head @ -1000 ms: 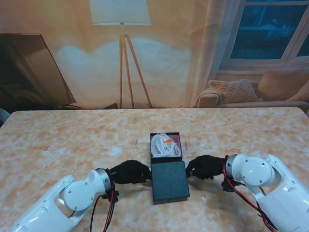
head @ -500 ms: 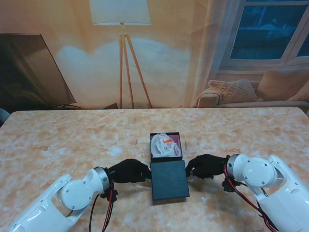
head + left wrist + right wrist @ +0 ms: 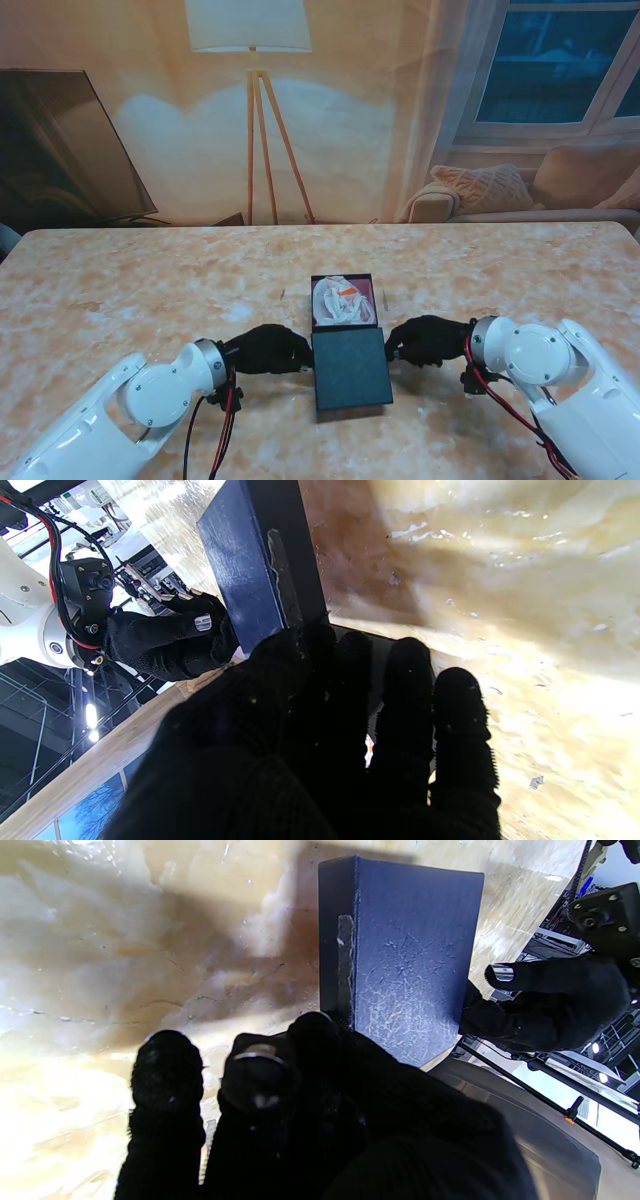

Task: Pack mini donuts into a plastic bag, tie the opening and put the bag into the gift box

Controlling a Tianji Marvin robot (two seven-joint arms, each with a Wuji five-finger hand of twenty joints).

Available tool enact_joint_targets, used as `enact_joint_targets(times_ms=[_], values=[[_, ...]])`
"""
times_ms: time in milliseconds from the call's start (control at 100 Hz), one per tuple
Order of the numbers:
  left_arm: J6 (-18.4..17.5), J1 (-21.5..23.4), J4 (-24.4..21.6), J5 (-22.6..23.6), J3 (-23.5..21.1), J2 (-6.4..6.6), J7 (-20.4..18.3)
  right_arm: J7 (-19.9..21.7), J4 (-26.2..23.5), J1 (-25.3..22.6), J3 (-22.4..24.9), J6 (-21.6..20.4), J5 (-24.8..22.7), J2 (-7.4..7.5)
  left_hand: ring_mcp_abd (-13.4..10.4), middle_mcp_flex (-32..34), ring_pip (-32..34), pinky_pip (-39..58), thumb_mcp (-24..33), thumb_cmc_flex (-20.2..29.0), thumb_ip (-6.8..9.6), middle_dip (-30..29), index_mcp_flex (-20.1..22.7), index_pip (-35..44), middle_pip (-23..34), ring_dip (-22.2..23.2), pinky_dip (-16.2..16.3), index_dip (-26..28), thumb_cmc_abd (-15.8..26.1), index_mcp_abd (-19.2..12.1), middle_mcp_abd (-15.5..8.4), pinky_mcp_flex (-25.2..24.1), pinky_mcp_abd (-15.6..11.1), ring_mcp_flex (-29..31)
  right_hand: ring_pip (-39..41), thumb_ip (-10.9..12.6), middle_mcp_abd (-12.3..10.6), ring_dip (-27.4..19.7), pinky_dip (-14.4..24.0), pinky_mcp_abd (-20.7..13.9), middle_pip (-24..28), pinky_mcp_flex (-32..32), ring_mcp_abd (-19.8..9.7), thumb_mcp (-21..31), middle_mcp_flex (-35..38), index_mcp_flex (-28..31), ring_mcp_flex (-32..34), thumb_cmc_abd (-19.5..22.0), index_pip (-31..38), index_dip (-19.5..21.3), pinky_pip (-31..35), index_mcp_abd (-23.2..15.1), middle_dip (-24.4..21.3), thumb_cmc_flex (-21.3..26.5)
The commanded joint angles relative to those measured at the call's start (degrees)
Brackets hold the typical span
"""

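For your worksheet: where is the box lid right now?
In the stand view the lid sits mid-table, between the left hand and right hand, nearer to me than the open box.

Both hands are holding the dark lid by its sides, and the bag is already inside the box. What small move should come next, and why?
Probably carry the lid a little farther from me, over the open gift box. The left hand and right hand grip its opposite sides, the tied bag already lies inside the box, and the lid sits nearer to me than the box, which is uncovered.
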Motion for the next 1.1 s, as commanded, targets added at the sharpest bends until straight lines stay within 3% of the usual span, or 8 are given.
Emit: enact_joint_targets(times_ms=[0, 1090], values=[[0.0, 0.0, -1.3, 0.1, 0.0, -0.33, -1.0, 0.8, -0.8, -0.1, -0.5, -0.1, 0.4, -0.71, 0.1, 1.0, -0.3, 0.1, -0.3, 1.4, -1.95, -0.4, -0.9, -3.4, 0.7, -1.1, -0.8, -1.5, -0.9, -5.2, -1.6, 0.2, 0.5, 0.5, 0.5, -1.2, -1.2, 1.3, -0.4, 0.0, 0.7, 0.9, -1.5, 2.4, 2.3, -0.8, 1.7, -1.6, -2.4, -2.3, 1.2, -7.4, -0.1, -0.1], [5.1, -7.2, 0.6, 0.0, 2.3, -1.16, -0.6, 0.7, 0.9, 5.4, -1.6, 1.5, 2.5, -1.2, 0.3, 0.6, -1.3, -0.7, -0.6, 1.2, -1.95, -1.3, -1.0, -3.7, 0.5, -1.8, -1.8, -1.5, -0.7, -5.2, -1.8, 0.2, 0.6, 0.1, 0.7, -1.0, -1.5, 1.1, -0.6, 0.1, 0.9, 1.1, -1.6, 2.7, 2.3, -0.9, 1.9, -1.5, -2.5, -2.4, 1.5, -7.2, -0.1, -0.4]])
